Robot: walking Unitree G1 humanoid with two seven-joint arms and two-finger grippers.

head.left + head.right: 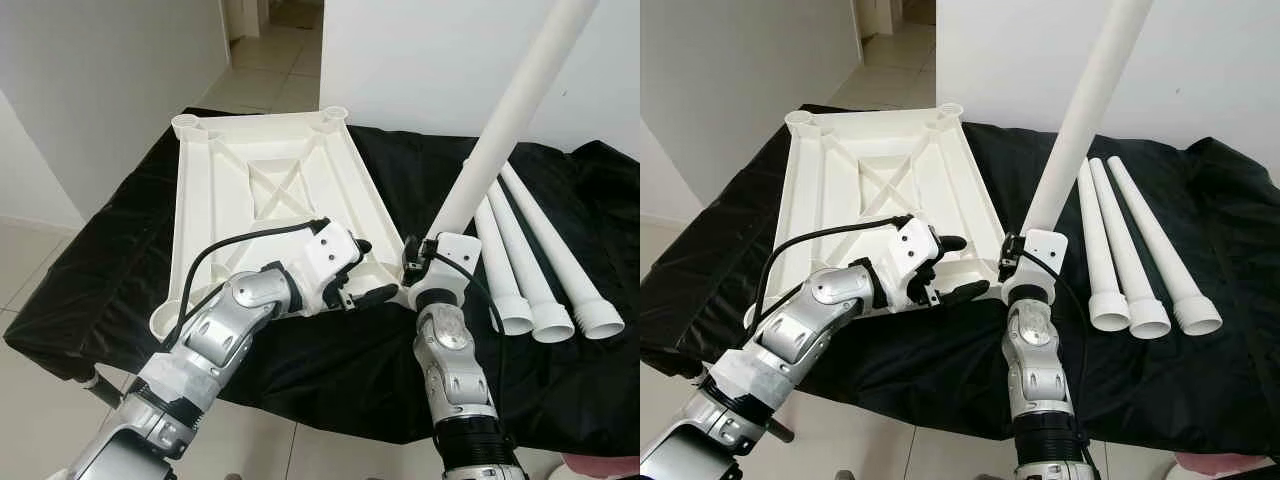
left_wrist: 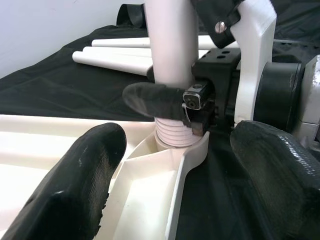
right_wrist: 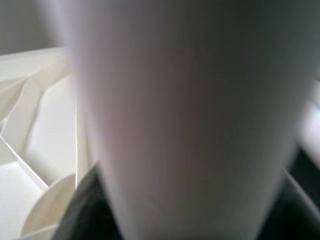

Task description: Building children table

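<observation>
You see a white table top [image 1: 270, 190] and white table legs [image 1: 540, 260] on a black cloth [image 1: 110, 270]. The gripper fingers [image 2: 75, 185] are black.

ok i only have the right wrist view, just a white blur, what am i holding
Observer: The right gripper is shut on a long white table leg, tilted up and to the right.
Operator: is its end in a socket
Observer: Yes. The left wrist view shows its threaded end sitting in the near right corner socket of the upturned tabletop, some threads exposed.
Operator: where's the left one
Observer: The left gripper is open beside that corner, holding nothing.
Operator: legs left
Observer: Three spare legs lie on the black cloth.
</observation>
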